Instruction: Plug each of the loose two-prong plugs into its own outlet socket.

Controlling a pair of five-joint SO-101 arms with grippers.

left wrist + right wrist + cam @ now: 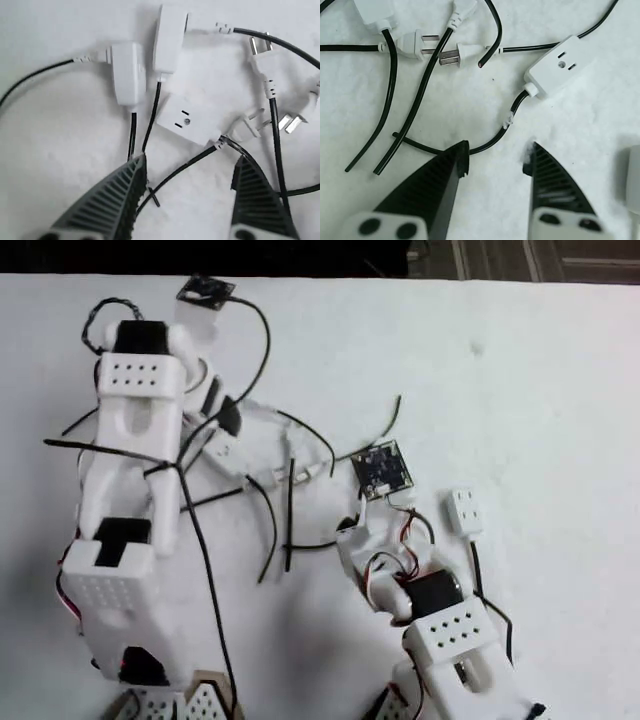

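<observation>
Left gripper (pixel 191 167) and right gripper (pixel 497 152) are hanging wide open and empty over the table (pixel 520 360) — a loose plug (pixel 409 44) is lying apart from an outlet socket (pixel 560 62) — light, rigid, cord-tethered, likely best pinched across its moulded body behind the prongs.

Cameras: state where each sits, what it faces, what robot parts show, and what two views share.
High view: fixed above, facing down on the table; left arm and right arm show.
Left wrist view: on its arm, facing past the open left gripper at a socket.
Right wrist view: likewise, past the open right gripper at cords.
Both wrist views share two facing plugs.
</observation>
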